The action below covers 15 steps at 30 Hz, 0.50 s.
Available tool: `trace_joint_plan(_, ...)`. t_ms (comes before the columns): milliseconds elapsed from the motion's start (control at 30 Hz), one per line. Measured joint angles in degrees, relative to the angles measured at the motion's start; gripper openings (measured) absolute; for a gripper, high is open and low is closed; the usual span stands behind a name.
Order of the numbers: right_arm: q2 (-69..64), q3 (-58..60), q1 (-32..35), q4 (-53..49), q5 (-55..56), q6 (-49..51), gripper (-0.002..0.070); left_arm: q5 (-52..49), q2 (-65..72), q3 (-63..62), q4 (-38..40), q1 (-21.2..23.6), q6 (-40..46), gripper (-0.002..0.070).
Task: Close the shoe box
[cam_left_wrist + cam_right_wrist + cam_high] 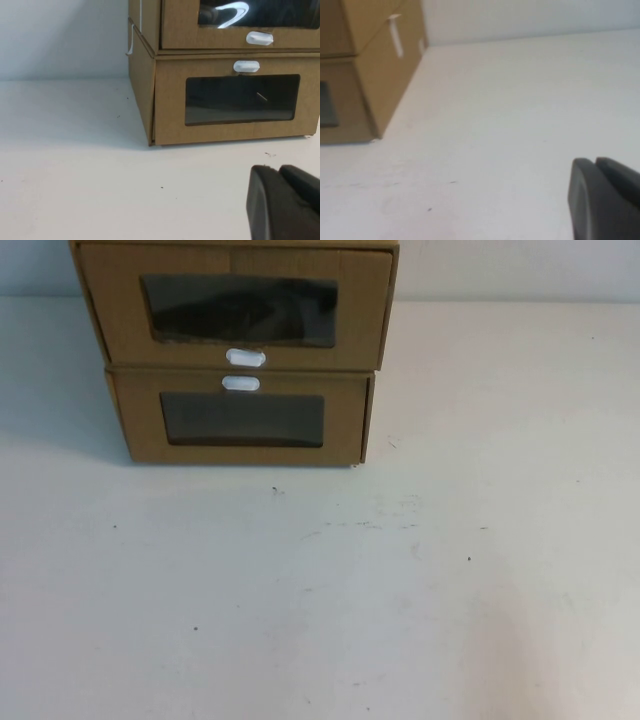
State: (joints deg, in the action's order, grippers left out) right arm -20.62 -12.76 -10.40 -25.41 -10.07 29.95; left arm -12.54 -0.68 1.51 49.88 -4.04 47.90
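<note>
Cardboard boxes in a stack of two on a white table [420,580], toward 11 o'clock in the high view; the upper one is the shoe box [236,308], its white pull tab [246,358] below its clear window [240,311]; the lower cardboard box [240,418] carries its own white tab [240,384] above its window, so the two tabs sit just apart across the seam. The shoe box front stands about level with the front of the box beneath it; whether the drawer is fully in cannot be told.

Neither arm appears in the high view. Left gripper [286,207]: only a dark tip shows in the left wrist view, low over the table, with the stack ahead toward 12 o'clock and well apart from it; the shoe box [215,30] is the higher of the two fronts facing it; whether this gripper is spread or closed cannot be told.

Right gripper [605,202]: again only a dark tip shows in the right wrist view, over bare table; the stack's side wall [385,70] lies toward 10 o'clock, well apart; its spread likewise cannot be told.
</note>
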Motion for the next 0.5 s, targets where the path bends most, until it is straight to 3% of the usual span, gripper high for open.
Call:
trace_joint_plan(167, 12.7, 7.5, 7.3, 0.8, 0.7, 0.3, -0.0011, 0.0, 0.0, 0.0, 0.0, 0.0, 0.0, -0.0002)
trace_joint_plan(300, 20.4, 9.7, 8.4, 2.9, -2.4, 0.3, -0.0011, 0.0, 0.0, 0.0, 0.0, 0.0, 0.0, -0.0002)
trace_joint_plan(500, 21.1, 10.3, 8.5, 3.9, -4.9, 0.3, -0.0011, 0.0, 0.0, 0.0, 0.0, 0.0, 0.0, -0.0002)
